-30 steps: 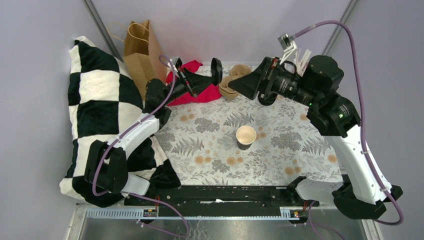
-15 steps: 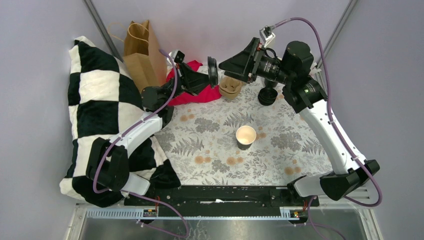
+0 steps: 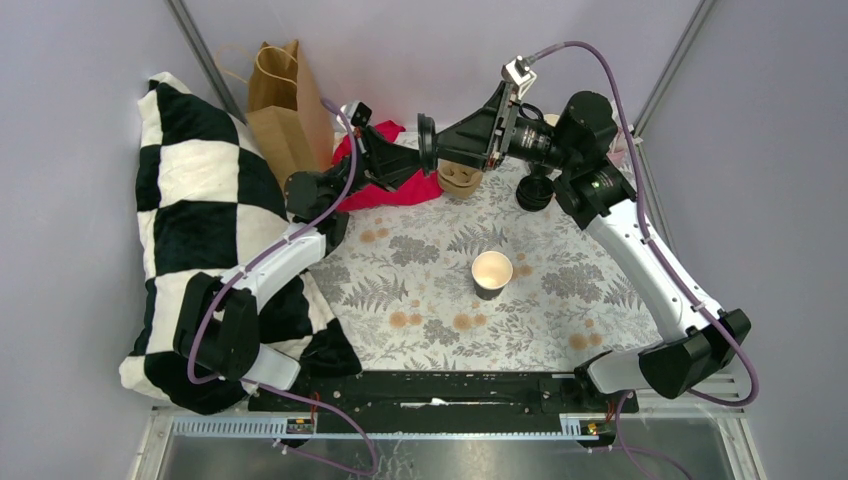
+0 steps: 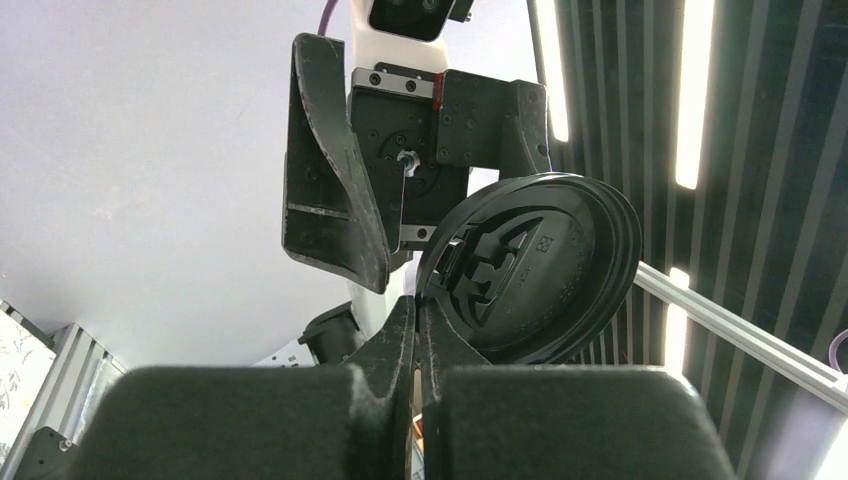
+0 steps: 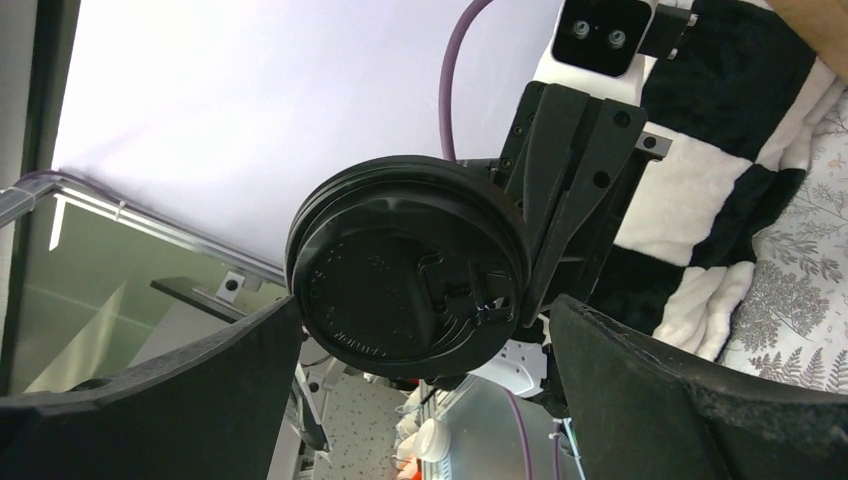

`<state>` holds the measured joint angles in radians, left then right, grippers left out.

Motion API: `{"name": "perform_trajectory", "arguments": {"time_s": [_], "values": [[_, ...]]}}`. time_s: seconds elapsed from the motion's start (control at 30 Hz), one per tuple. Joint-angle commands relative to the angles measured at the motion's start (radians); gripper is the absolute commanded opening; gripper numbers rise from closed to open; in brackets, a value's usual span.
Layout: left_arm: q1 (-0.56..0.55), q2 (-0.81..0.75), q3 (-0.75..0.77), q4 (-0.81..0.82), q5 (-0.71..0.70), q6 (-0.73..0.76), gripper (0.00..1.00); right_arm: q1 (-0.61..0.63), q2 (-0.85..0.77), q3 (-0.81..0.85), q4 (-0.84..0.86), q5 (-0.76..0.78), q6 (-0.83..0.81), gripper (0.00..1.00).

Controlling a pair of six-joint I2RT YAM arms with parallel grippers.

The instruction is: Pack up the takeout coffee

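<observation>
The paper cup [image 3: 492, 270] stands upright and lidless on the middle of the fern-print cloth. My left gripper [image 3: 421, 152] is raised at the back and shut on the rim of the round black lid [image 3: 428, 142], which it holds on edge. In the left wrist view the lid [image 4: 535, 268] sticks up from the closed fingertips [image 4: 412, 318]. My right gripper [image 3: 442, 148] is open and faces the lid from the right. In the right wrist view the lid [image 5: 405, 272] sits just beyond the two spread fingers [image 5: 640, 385], which do not touch it.
A brown paper bag [image 3: 280, 100] stands at the back left, beside a black-and-white checked pillow [image 3: 195, 215]. A red cloth [image 3: 390, 185] lies under my left arm. A stack of brown pulp cup carriers lies at the back, with a stack of black lids [image 3: 535, 192] to its right.
My right arm has swung left from the back right, so its open jaws now face the lid closely. My left gripper has kept the lid almost still. The cup has not moved.
</observation>
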<state>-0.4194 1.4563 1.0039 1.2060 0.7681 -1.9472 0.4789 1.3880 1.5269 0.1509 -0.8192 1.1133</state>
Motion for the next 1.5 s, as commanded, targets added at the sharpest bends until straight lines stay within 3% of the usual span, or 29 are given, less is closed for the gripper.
{"name": "perform_trajectory", "arguments": {"time_s": [0.0, 0.83, 1.13, 1.47], "values": [[0.001, -0.002, 0.015, 0.033, 0.003, 0.013, 0.0, 0.013, -0.001, 0.014, 0.074, -0.044, 0.012, 1.0], [0.002, -0.001, 0.011, -0.044, 0.013, 0.065, 0.0, 0.019, 0.026, 0.019, 0.046, -0.045, 0.008, 0.94], [0.005, -0.008, 0.009, -0.079, 0.016, 0.077, 0.0, 0.02, 0.022, 0.01, 0.035, -0.036, 0.01, 0.8], [0.009, -0.022, -0.007, -0.106, 0.019, 0.087, 0.01, 0.019, 0.019, 0.0, 0.031, -0.031, 0.016, 0.78]]}}
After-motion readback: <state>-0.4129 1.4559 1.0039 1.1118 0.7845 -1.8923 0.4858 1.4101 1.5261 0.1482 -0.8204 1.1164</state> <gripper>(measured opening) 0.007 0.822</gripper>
